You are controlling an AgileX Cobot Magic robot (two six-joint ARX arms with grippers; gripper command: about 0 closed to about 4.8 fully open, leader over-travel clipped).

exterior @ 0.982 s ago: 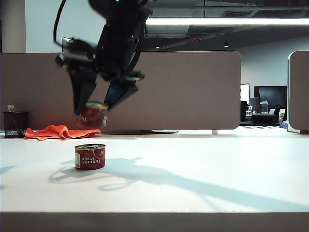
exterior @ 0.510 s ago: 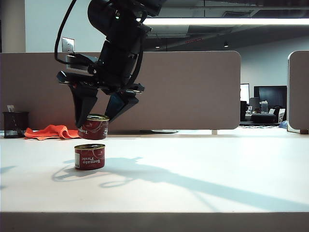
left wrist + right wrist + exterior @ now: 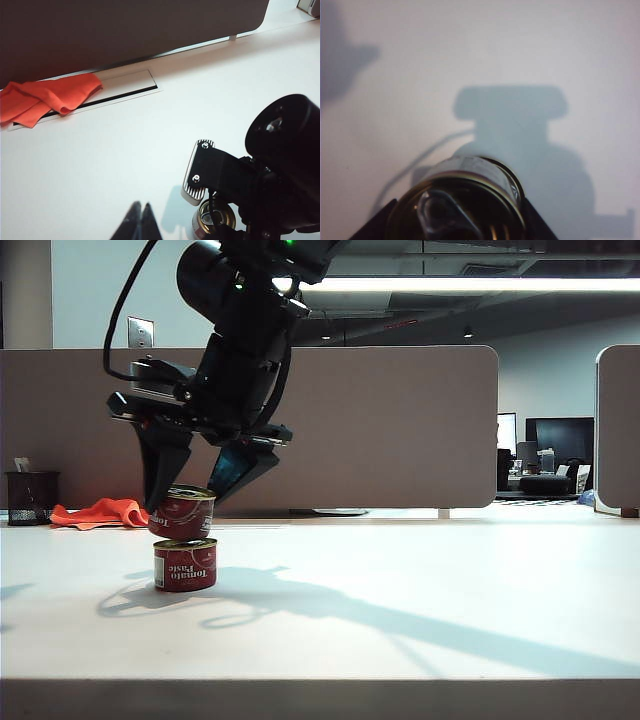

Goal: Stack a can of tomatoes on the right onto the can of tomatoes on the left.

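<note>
Both tomato cans, the held can (image 3: 182, 513) and the lower can (image 3: 186, 564), looked like metal with glossy red labels and shiny gold lids. The worktop (image 3: 420, 600) was smooth, matt white. The orange cloth (image 3: 100, 511) lay soft and crumpled. The right pincer (image 3: 190, 495) was matt black.

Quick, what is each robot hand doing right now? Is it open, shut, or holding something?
Right tool: shut on the top can, low over the bottom can.
Left tool: shut, holding nothing, above the table.

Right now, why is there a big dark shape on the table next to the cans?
Exterior view: it's the shadow of the arm whose right gripper holds the upper can over the lower can. Right wrist view: that can looks blurry, too close.
</note>
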